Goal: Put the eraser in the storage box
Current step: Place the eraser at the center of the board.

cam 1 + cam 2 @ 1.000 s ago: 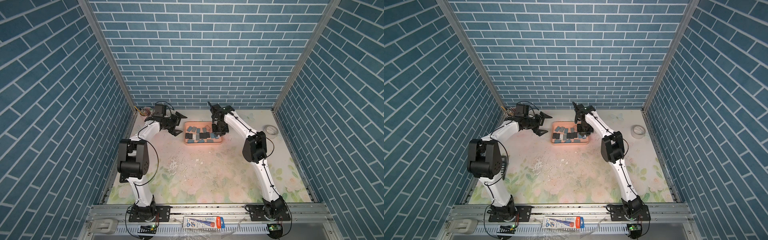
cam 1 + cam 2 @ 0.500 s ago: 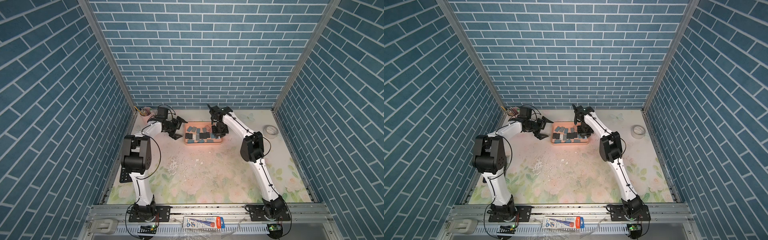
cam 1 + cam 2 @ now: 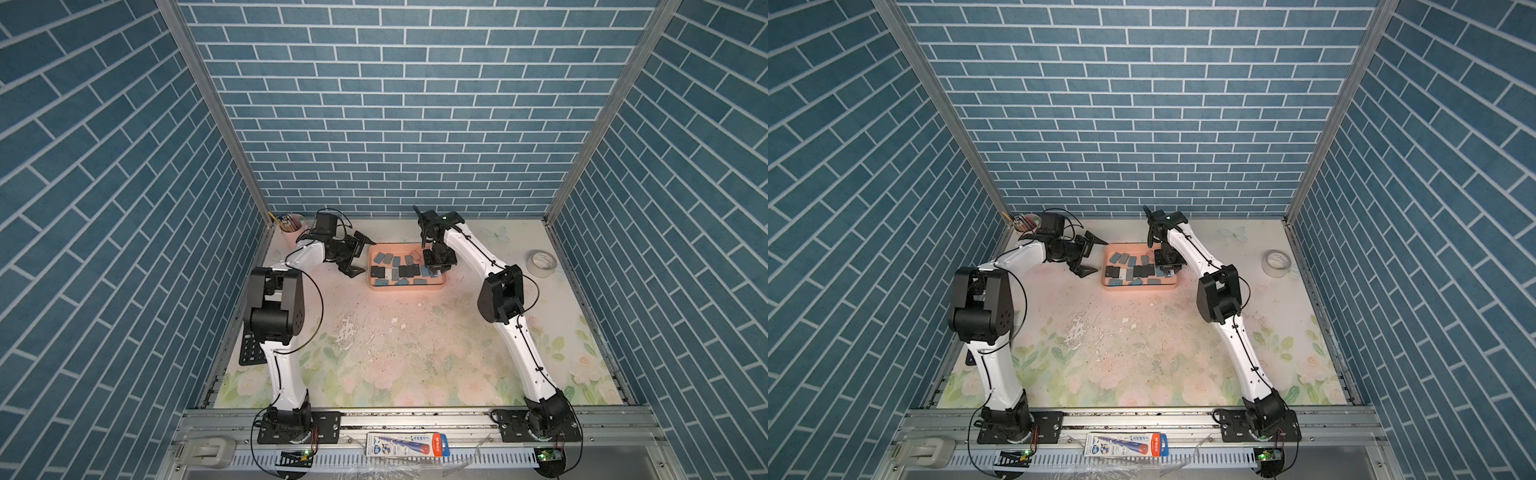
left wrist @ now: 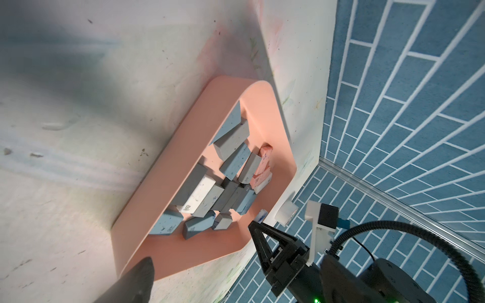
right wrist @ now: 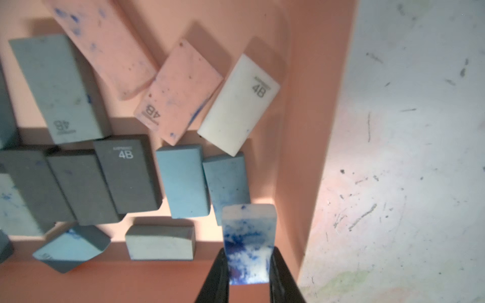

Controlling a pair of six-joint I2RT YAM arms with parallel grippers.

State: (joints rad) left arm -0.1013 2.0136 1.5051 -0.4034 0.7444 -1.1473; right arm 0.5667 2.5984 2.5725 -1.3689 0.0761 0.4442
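Top views: right gripper (image 3: 434, 269) was low over the right end of the storage box (image 3: 405, 287), jaws pinched nearly shut. Left gripper (image 3: 362, 255) sat just left of the box, spread wide and empty.

Left wrist: box was packed with loose erasers (image 4: 231, 168). The right gripper's tips held the eraser (image 4: 262, 215) over the box's end. "4B" was readable on two blocks.

Right wrist: the eraser, white with blue ink smears, was clamped between the black fingers (image 5: 217, 275). It was above the box floor, just inside the side wall. Couldn't tell if it touched anything below. "4B" was printed on white, pink, grey and dark blocks. The small line above it was unreadable.

Reads as the drop step. Next move: open the jaws, maybe lower first, then lift clear without dragging neighbours.
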